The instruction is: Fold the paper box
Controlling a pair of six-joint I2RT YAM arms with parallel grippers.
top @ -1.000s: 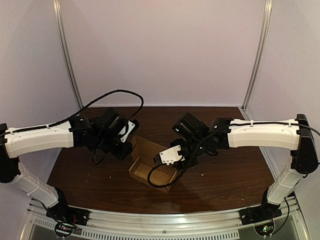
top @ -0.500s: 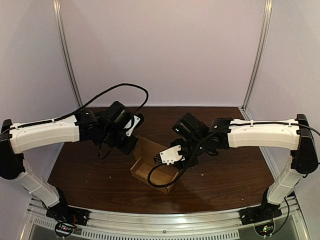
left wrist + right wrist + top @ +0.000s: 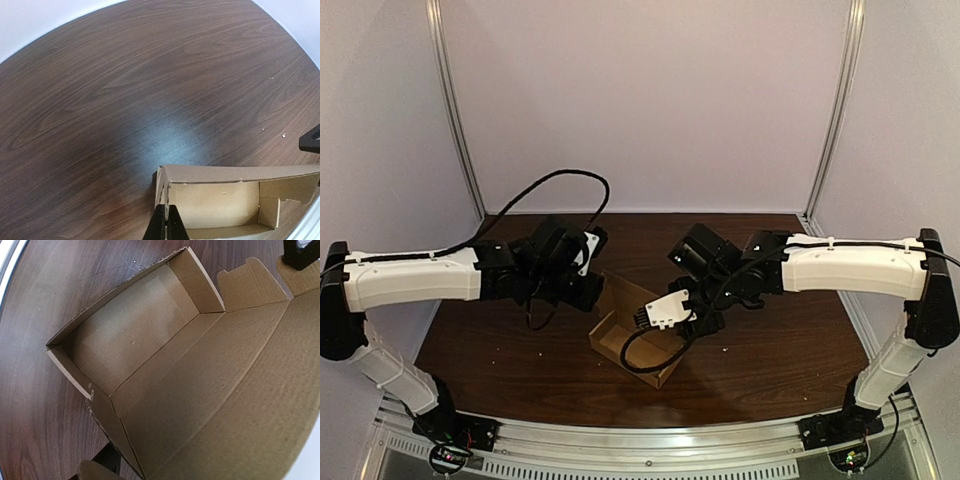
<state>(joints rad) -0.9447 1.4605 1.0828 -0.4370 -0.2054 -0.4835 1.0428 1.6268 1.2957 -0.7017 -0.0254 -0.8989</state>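
On the left of the bench (image 3: 500, 350), your left gripper (image 3: 592, 295) sits at the far-left corner of the paper box (image 3: 630, 340). In the left wrist view its fingers (image 3: 165, 220) are pressed together with only a thin seam between them, right where the lid's side tab runs down into them. You can fairly judge them clamped on that tab, though the card inside the pinch is hidden.

In the middle of the bench, between the two arms, the box rests as an open tray. Its long walls and both end walls stand upright, so the tray part looks done. The broad lid panel (image 3: 235, 390) lies folded out and its side tab (image 3: 245, 280) is bent. Closing the lid and tucking the tabs appear to be what is left.

On the right, your right gripper (image 3: 660, 318) hangs over the tray's near-right side. Its wrist view is filled with cardboard. Only a dark sliver shows at the bottom edge, so you cannot tell whether those fingers are apart or gripping. The lid's outer edge is cut off.
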